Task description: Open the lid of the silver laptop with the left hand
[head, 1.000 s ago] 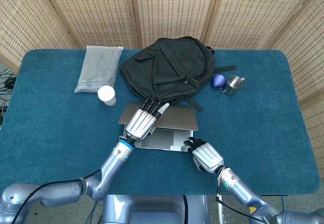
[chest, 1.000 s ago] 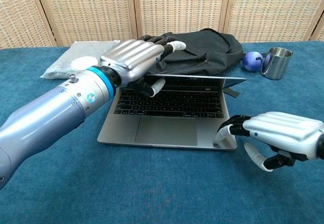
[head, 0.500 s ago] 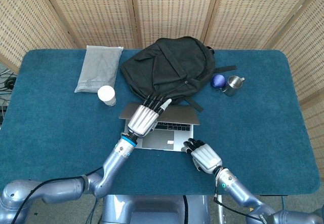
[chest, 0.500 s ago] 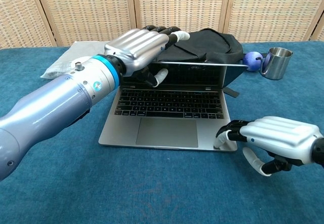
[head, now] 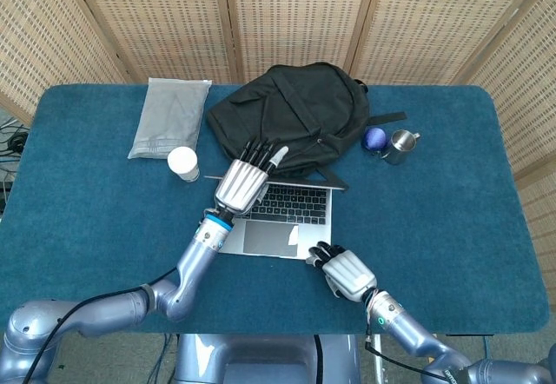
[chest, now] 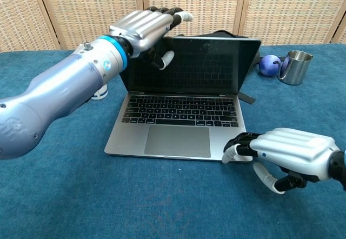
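Atop the upright, robot-facing lid of the silver laptop (chest: 184, 106), left hand (chest: 141, 27) fingers (chest: 172, 14) spread.

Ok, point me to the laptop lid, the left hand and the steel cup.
laptop lid (chest: 200, 66), chest view, middle of the dark screen.
left hand (chest: 141, 28), chest view, back of the hand at the lid's top edge.
steel cup (chest: 295, 67), chest view, side wall of the cup.

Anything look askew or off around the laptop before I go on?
Nothing stands out. The silver laptop sits square on the table, lid raised under the left hand, its screen dark. The right hand rests by its front corner. The black backpack lies close behind the lid.
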`<state>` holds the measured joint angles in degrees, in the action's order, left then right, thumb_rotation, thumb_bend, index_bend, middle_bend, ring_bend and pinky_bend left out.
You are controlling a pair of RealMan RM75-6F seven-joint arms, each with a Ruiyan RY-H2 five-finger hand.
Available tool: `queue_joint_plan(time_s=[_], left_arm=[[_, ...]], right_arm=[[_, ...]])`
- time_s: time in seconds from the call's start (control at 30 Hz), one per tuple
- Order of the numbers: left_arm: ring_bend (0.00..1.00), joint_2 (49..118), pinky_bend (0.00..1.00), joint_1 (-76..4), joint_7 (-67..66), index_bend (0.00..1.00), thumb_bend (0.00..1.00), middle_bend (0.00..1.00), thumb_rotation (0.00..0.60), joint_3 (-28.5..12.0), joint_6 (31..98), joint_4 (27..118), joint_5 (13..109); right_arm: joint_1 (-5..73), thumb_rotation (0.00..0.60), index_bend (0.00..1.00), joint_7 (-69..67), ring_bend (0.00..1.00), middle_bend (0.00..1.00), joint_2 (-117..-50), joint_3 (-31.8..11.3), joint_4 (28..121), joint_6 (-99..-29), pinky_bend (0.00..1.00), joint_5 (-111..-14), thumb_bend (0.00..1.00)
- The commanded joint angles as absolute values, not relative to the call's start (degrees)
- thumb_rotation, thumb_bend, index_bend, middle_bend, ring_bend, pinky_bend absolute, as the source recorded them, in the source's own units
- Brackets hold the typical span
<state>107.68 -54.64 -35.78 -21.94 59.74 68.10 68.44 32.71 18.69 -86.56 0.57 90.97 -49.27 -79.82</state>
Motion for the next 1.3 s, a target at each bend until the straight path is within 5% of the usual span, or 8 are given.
queue_joint_plan(time_s=[0.03,1.3], left_arm=[[0.0,108.28,0.0,-56.64,-34.78,0.0,0.54,0.0,0.6,-23.63,58.94,65.04,67.02],[0.0,109.11,0.0,-64.37,-27.41,0.0,0.54,0.0,0.6,-26.26,59.08,51.54,63.13]], right_arm=[[32.9,0.6,0.19,18.35,0.07,0.13,-86.76,0.63,90.69,-49.22,0.17,-79.91,0.88],[33.94,0.6,0.19,17.27,0.07,0.13,-85.73,1.12,91.87,-50.73,0.17,-79.82,0.88]])
